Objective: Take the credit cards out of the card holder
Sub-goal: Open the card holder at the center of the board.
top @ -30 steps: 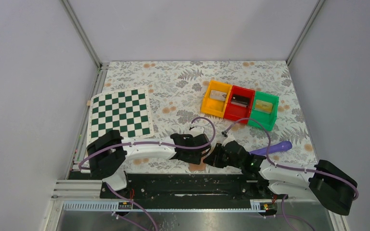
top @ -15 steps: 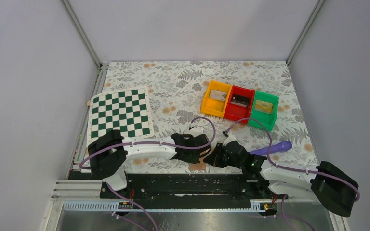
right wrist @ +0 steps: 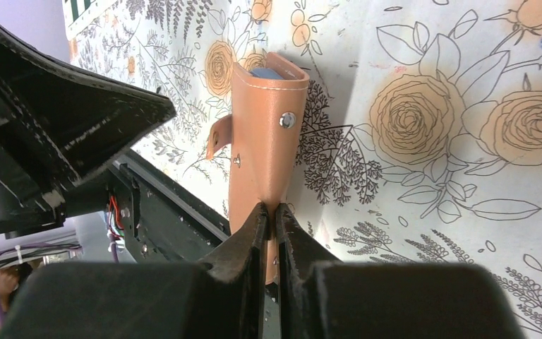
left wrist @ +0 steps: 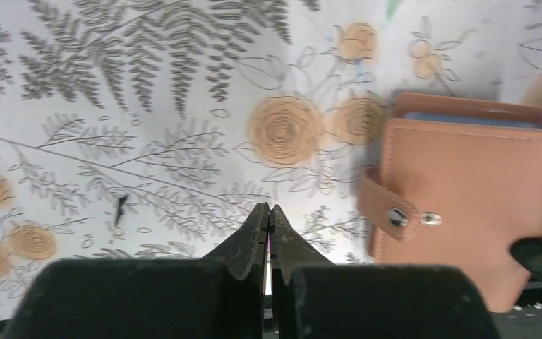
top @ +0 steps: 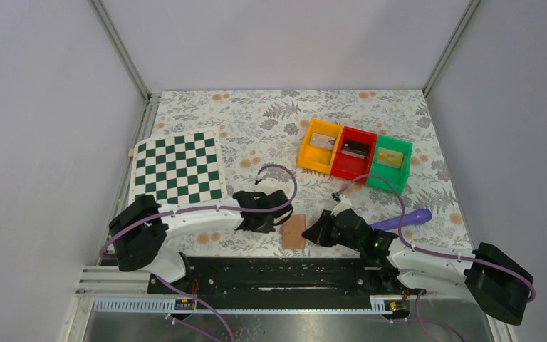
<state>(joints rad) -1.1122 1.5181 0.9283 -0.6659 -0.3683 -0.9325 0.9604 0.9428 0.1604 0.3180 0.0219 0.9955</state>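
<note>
The tan card holder lies near the table's front edge between my two grippers. My right gripper is shut on its near edge, and it shows in the top view as the right gripper. The card holder is folded, its snap strap hanging loose. A blue credit card peeks from its far end; other cards are hidden. My left gripper is shut and empty, just left of the card holder. It is the left gripper in the top view.
A green-and-white chessboard lies at the left. Orange, red and green bins stand at the back right, each with something inside. A purple object lies beside the right arm. The black base rail runs along the front.
My left gripper has shut and drawn back to the left, off the card holder, which now shows uncovered in the top view. The right gripper keeps its grip.
</note>
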